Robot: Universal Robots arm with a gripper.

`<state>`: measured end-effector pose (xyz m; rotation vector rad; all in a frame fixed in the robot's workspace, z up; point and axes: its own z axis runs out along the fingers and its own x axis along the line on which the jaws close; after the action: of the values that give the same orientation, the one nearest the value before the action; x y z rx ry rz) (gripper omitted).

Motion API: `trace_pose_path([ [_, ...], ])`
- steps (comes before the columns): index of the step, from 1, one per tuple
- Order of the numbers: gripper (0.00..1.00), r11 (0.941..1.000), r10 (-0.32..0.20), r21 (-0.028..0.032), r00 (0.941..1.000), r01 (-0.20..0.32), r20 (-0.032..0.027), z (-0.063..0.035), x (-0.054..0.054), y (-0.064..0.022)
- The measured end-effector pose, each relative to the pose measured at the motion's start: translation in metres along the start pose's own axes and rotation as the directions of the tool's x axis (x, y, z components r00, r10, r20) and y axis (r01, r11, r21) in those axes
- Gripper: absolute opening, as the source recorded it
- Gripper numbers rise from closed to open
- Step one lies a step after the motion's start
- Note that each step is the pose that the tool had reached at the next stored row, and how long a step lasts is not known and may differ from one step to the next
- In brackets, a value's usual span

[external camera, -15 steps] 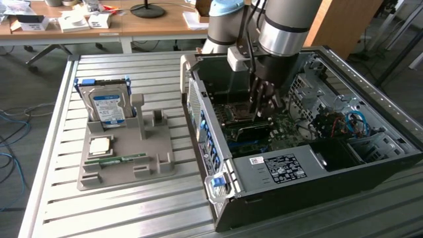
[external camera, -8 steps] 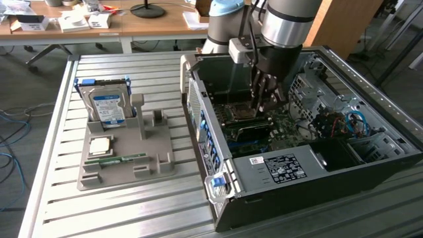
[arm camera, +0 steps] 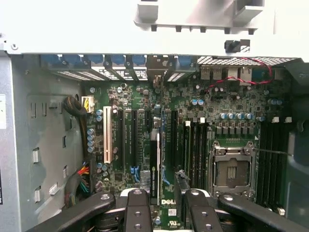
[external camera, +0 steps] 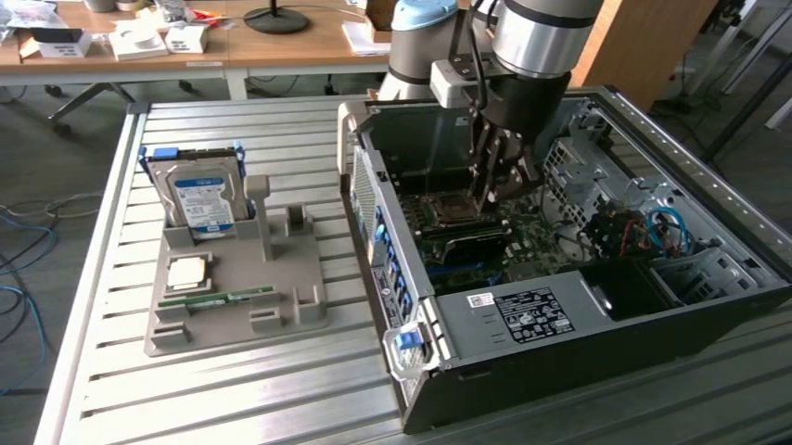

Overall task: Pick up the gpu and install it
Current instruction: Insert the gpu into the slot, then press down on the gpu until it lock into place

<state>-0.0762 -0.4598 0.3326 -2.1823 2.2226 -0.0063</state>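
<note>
Hanging low inside the open PC case (external camera: 532, 371), the gripper (external camera: 502, 190) (arm camera: 166, 193) sits just above the mobo (arm camera: 231, 101); the arm reaches in from above. The gpu (arm camera: 154, 164) is right under the gripper. It shows edge-on as a thin black strip standing among the expansion slots, its near end about level w/ the gripper's tip. Can't tell whether the gripper is clamped on it or standing open, nor whether the card is fully seated. A white slot (arm camera: 108, 140) lies a few slots off to one side of the card. The CPU socket (arm camera: 231, 171) (external camera: 448, 209) w/ its metal frame lies to the other side, close by the gripper. Red wires (arm camera: 231, 79) run along the far edge of the board, beyond the gripper. Well away from the gripper, outside the case toward the exterior view's left, a grey holder (external camera: 236, 320) rests on the slatted table (external camera: 185, 399). It carries the hard drive (external camera: 198, 199) upright, a CPU (external camera: 188, 272) lying flat and a green RAM stick (external camera: 217, 299) beside that.
</note>
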Motion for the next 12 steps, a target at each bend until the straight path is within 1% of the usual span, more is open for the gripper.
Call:
trace_pose_path([
  [11,0.34,1.0,0.0,-0.0001,1.0,0.0,-0.0001,-0.0001,0.0,0.0],
  [12,0.33,1.0,0.0,0.0,1.0,0.0,-0.0002,-0.0001,0.0,0.0],
])
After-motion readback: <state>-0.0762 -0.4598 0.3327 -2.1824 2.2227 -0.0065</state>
